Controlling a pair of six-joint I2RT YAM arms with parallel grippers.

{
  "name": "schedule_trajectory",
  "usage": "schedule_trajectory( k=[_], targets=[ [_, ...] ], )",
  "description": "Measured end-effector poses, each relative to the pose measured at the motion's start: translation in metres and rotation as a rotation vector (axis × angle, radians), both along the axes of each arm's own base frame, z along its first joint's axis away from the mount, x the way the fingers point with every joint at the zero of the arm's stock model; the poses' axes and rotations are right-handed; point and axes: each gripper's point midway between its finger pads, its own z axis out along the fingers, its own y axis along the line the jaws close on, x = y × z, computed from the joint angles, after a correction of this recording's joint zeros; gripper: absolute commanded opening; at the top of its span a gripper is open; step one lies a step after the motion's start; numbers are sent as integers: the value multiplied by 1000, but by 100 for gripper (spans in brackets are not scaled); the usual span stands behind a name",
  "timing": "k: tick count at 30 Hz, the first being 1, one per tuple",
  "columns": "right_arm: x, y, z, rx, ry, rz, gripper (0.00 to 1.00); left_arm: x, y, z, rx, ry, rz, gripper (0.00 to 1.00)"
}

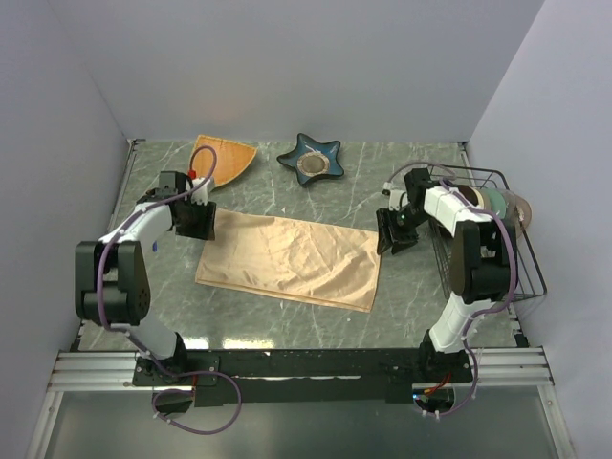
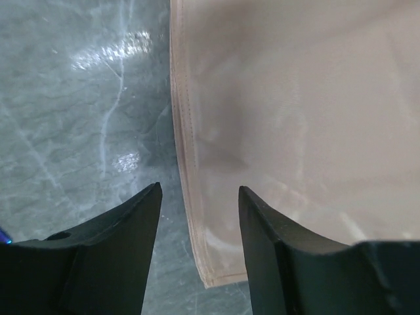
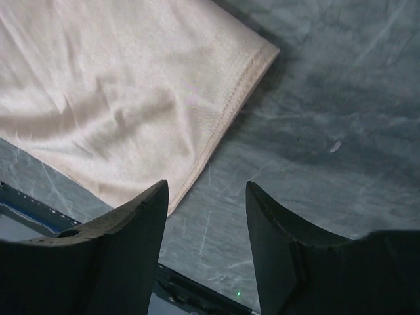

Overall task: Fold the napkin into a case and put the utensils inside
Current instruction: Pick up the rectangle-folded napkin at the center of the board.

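1. The napkin (image 1: 287, 260) lies flat in the middle of the counter (image 1: 402, 182) as a long rectangle, slightly skewed, with soft creases across its right half.
2. The left wrist view shows two stitched hems running one on top of the other along the left side, so the cloth appears to be doubled over already.
3. The left fingers (image 1: 198, 222) are at the far left corner of the napkin. They stand apart with nothing between them, straddling the hem with one over cloth and one over bare counter.
4. The right fingers (image 1: 394, 237) are just off the far right corner, likewise apart and empty, with the napkin's edge by one finger and counter in the rest of the gap.
5. One arm at each far corner suits a two-handed fold: lifting both ends together should keep the slippery cloth square. That is my reading, not something shown.
6. A fan-shaped dish (image 1: 228, 158) and a star-shaped dish (image 1: 311, 158) sit along the far side, well apart from the cloth. A wire basket (image 1: 478, 172) stands at the right.
7. I cannot make out the utensils in any view.
8. No brand, label or writing can be read.
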Motion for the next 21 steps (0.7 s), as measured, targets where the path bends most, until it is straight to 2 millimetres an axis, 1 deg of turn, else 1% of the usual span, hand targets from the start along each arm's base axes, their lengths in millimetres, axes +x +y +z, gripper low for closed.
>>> schedule_trajectory(
  k=[3, 6, 7, 8, 10, 11, 16, 17, 18, 21],
  targets=[
    [-6, -2, -4, 6, 22, -12, 58, -2, 3, -24, 7, 72, 12, 52],
    [-13, -2, -7, 15, 40, -20, 58, -5, 3, -43, 12, 127, 16, 48],
    [-14, -2, -8, 19, 46, -22, 58, -3, 4, -44, 13, 129, 19, 46],
    [-16, -2, -9, 22, 52, -25, 58, -1, 4, -44, 13, 124, 19, 40],
    [-18, -3, -10, 26, 61, -33, 58, 5, 4, -43, 14, 115, 19, 33],
    [-19, -3, -10, 28, 65, -38, 58, 6, 4, -45, 13, 116, 20, 24],
    [-23, -6, -14, 31, 80, -49, 58, 9, 4, -46, 16, 117, 10, 10],
    [-24, -6, -14, 31, 82, -50, 58, 8, 2, -46, 16, 117, 6, 3],
    [-24, -6, -15, 32, 84, -51, 58, 8, 0, -46, 17, 117, -1, 1],
    [-24, -5, -14, 38, 84, -51, 58, 8, -5, -44, 15, 116, -14, 1]
  ],
)
